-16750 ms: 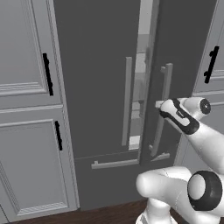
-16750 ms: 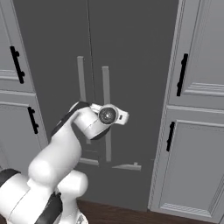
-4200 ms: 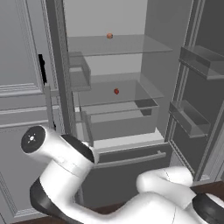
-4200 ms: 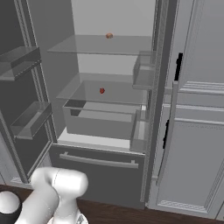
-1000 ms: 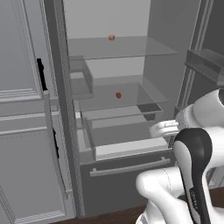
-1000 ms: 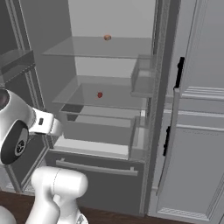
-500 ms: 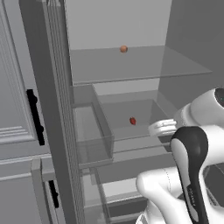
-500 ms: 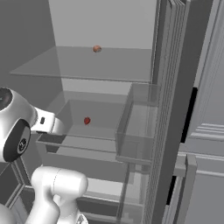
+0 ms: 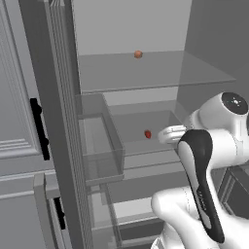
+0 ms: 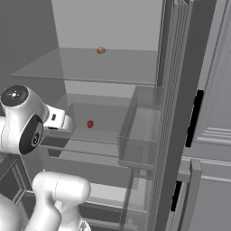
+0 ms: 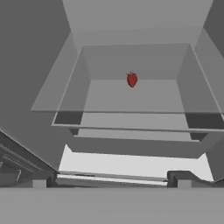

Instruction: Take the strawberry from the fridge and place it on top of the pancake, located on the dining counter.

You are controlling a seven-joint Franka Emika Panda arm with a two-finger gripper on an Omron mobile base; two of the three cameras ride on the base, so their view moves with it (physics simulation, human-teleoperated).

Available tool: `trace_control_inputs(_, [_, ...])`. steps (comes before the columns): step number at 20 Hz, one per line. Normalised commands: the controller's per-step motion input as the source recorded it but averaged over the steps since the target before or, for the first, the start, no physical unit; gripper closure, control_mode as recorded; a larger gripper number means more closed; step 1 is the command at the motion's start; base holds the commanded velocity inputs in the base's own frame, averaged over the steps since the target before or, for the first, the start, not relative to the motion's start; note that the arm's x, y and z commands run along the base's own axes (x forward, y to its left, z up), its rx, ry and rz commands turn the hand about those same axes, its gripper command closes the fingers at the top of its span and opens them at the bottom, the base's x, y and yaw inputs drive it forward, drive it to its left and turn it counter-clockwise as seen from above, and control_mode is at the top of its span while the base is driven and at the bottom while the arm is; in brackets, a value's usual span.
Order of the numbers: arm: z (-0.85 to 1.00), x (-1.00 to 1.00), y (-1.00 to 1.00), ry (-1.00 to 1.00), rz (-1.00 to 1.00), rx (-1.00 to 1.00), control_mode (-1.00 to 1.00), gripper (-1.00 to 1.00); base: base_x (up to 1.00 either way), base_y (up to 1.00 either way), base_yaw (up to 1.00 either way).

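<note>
The gripper [image 11: 111, 178] points into the open fridge [image 11: 39, 57], its jaws spread wide apart with nothing between them; the two dark fingertips [image 11: 43, 179] stand far to either side at the bottom of the hand view. In the base views the hand itself shows plainly, reaching out past the arm's white wrist, which sits in front of the lower shelf [image 9: 146, 146].

The strawberry [image 11: 131, 79] lies ahead of the gripper and well apart from it, toward the back of that glass shelf. In the hand view it sits slightly right of the midline between the fingertips and well above them, upright with its green cap on top. In the left base view the strawberry [image 9: 148, 133] shows just left of the wrist; in the right base view the strawberry [image 10: 90, 123] shows just right of it.

On the shelf above, an orange fruit [image 9: 138, 54] rests near the back. A clear door bin [image 10: 140, 131] hangs on the open door [image 10: 180, 90] at about the strawberry's height.
</note>
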Motion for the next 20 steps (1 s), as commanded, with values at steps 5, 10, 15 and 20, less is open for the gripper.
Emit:
trace_control_inputs(5, [-0.42, 0.77, -0.01, 0.0, 0.0, 0.0, -1.0, -1.0, 0.0, 0.0, 0.0])
trace_control_inputs(10, [-0.45, 0.82, -0.12, 0.02, 0.0, 0.0, -1.0, -1.0, 0.0, 0.0, 0.0])
trace_control_inputs(15, [-0.17, 0.61, -0.11, 0.07, 0.0, 0.0, -1.0, -1.0, 0.0, 0.0, 0.0])
trace_control_inputs(20, [-0.25, 0.44, -0.01, 0.0, 0.0, -0.03, -1.0, -1.0, 0.0, 0.0, 0.0])
